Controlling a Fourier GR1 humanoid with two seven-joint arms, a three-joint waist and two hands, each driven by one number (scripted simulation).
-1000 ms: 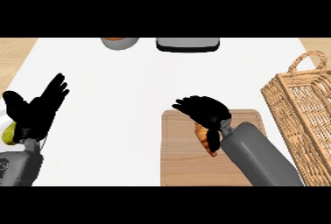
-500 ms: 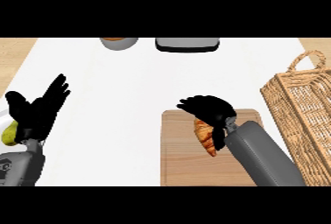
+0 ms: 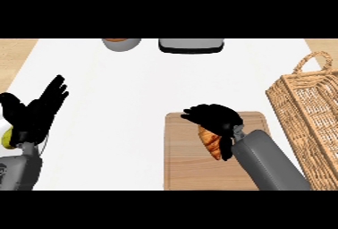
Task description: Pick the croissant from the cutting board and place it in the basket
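right robot hand (image 3: pixel 213 117) shifted slightly, open over ridged croissant (image 3: pixel 210 143), wooden board (image 3: pixel 186 167)

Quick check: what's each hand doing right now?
Left hand: open, holding nothing, at the view's left edge.
Right hand: open over the croissant.

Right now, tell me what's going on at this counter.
The right hand is open at the top end of the croissant over the cutting board. The croissant is not yet in the basket, which stands to the board's right. The left hand rests open at the view's left edge.
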